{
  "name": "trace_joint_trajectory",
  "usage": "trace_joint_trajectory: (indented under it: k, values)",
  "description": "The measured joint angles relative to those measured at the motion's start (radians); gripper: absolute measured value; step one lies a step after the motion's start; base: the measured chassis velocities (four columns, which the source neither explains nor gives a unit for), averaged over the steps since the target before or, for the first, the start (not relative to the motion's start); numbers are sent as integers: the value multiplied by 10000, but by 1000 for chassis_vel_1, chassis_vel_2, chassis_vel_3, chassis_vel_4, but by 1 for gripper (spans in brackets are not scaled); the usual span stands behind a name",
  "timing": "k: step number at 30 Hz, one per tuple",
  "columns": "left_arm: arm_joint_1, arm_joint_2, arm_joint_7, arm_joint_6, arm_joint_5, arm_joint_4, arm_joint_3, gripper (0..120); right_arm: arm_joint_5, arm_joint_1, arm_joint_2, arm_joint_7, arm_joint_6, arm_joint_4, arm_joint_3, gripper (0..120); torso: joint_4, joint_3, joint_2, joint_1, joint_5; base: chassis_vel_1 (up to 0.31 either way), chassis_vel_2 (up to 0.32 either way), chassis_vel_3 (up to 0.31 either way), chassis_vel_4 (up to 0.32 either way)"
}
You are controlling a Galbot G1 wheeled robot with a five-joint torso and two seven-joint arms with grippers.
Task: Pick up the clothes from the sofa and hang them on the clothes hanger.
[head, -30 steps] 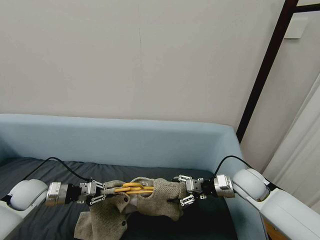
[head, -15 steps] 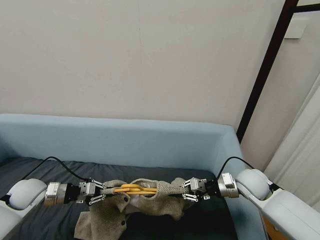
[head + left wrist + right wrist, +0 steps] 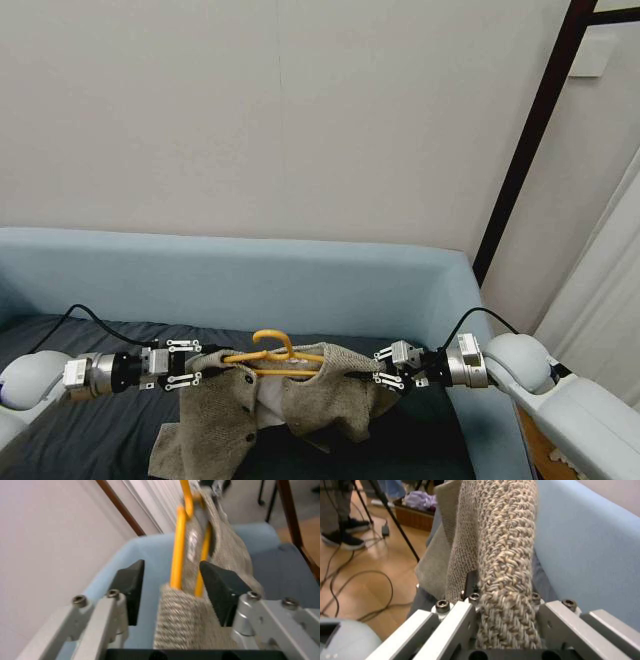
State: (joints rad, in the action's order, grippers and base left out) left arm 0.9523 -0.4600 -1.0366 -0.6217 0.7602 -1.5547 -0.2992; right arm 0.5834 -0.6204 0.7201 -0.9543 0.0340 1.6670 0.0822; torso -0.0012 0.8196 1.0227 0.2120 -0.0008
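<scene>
Beige knit garment (image 3: 310,400), seemingly a cardigan, stretched sideways over yellow hanger (image 3: 288,356), above blue sofa (image 3: 300,290).

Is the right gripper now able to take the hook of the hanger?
Probably not: the right gripper is shut on the sweater, beside the hanger, whose hook stands free between it and the left gripper at the other shoulder.

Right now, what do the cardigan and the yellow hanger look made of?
The cardigan looks like chunky wool or acrylic knit, matte oatmeal: interlaced yarn loops show. The hanger seems plastic, perhaps coated wire: a thin, smooth yellow rod.
</scene>
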Motion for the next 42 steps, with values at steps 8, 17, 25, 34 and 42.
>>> trace_joint_trajectory:
  k: [8,17,25,34,42]
  values:
    - [845,-296,2519,484,1729,-1408,-822,85,1052,-336,-130,602,252,406,-383,5,10,0,-1,0,3,0,0,0,0]
    - [3113,-2453,8256,1228,-443,-4011,-600,100,1288,-748,-610,1654,127,960,-1083,5,-2,-1,0,0,0,0,0,0,0]
    - [4062,-3701,11112,1901,-2964,-4226,-363,100,1404,-484,-597,2134,95,921,-1060,5,0,-1,0,0,1,0,0,0,0]
    - [3654,-4158,11927,2747,-3562,-3809,-19,95,1420,-371,-463,2046,19,837,-964,5,-3,0,0,1,1,0,0,0,0]
    - [3596,-4317,11956,2851,-3629,-3712,66,71,1484,-276,-351,1955,-9,801,-900,5,0,0,0,0,-1,0,0,0,0]
